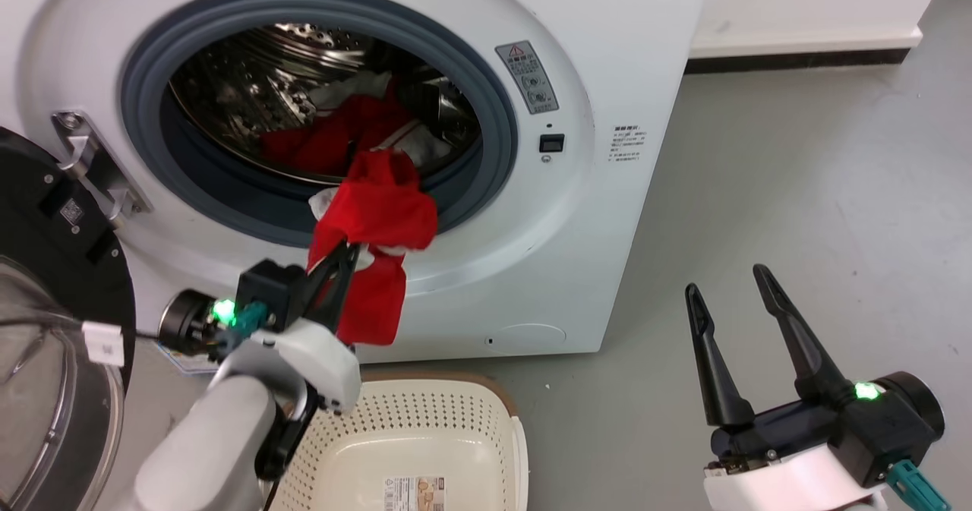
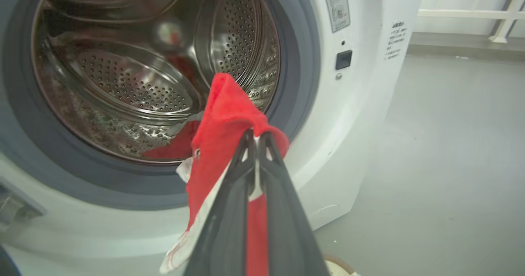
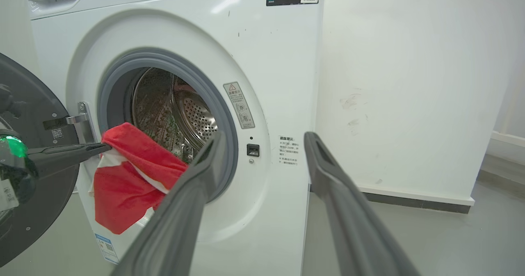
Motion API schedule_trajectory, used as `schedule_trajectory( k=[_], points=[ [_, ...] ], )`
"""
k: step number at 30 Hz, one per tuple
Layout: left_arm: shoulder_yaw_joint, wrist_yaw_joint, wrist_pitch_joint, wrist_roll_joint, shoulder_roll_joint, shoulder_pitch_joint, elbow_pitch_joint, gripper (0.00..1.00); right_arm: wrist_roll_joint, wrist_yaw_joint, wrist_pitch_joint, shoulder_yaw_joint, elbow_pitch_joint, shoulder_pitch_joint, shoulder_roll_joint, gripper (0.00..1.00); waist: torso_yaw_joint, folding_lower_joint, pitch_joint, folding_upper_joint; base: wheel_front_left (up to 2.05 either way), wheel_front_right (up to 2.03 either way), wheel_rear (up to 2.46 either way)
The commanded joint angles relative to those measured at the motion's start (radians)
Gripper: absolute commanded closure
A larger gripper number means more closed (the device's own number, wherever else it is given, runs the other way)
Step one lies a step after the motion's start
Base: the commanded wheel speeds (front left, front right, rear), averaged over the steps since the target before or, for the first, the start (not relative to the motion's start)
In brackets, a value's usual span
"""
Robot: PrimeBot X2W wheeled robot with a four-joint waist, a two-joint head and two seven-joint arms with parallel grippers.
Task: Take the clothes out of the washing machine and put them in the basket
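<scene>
The white washing machine stands with its porthole open. A red and white garment hangs out over the grey gasket, and my left gripper is shut on it just in front of the opening. In the left wrist view the garment drapes over that gripper. More red and white clothes lie in the steel drum. The cream basket sits on the floor right below the hanging garment. My right gripper stands open and empty over the floor at the right.
The black-rimmed glass door is swung open at the left, close to my left arm. Grey floor stretches to the right of the machine, up to a white wall with a dark skirting.
</scene>
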Motion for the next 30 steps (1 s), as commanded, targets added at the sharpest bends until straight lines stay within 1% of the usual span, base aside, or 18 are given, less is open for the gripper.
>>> schedule_trajectory(
  k=[1,5,9,13,15,19,23,30],
  points=[
    [0.003,0.018,0.009,-0.006,0.014,0.039,-0.051,1.0,0.0,-0.001,-0.002,0.0,0.004,0.016,0.002,0.0,0.002,0.0002,-0.016,-0.0001,0.0,0.0,0.0],
    [-0.009,0.062,0.058,-0.006,0.06,0.138,-0.215,1.0,0.004,-0.001,-0.002,-0.004,0.002,0.03,0.002,0.0,0.006,0.0002,-0.03,-0.0001,0.0,0.0,0.0],
    [-0.017,0.103,0.101,-0.007,0.094,0.209,-0.342,1.0,0.007,-0.001,-0.002,-0.009,0.002,0.038,0.002,0.0,0.009,0.0002,-0.035,-0.0001,0.0,0.0,0.0],
    [-0.021,0.127,0.128,-0.017,0.112,0.255,-0.41,1.0,0.008,-0.001,-0.002,-0.006,0.002,0.033,0.002,0.0,0.007,0.0002,-0.028,-0.0001,0.0,0.0,0.0],
    [-0.025,0.131,0.137,-0.025,0.114,0.275,-0.426,1.0,0.009,-0.001,-0.002,-0.003,0.0,0.024,0.002,0.0,0.001,0.0002,-0.019,-0.0001,0.0,0.0,0.0],
    [-0.044,0.133,0.137,-0.032,0.102,0.305,-0.425,1.0,0.012,-0.001,-0.002,-0.008,-0.002,0.01,0.002,0.0,-0.012,0.0002,0.001,-0.0001,0.0,0.0,0.0],
    [-0.064,0.119,0.127,-0.035,0.082,0.315,-0.37,1.0,0.007,-0.001,-0.002,-0.005,-0.006,-0.005,0.002,0.0,-0.024,0.0002,0.031,-0.0001,0.0,0.0,0.0],
    [-0.094,0.065,0.091,-0.054,0.024,0.286,-0.208,1.0,0.004,-0.001,-0.002,-0.018,-0.015,-0.041,0.003,0.0,-0.04,0.0002,0.099,-0.0001,0.0,0.0,0.0]
  ],
)
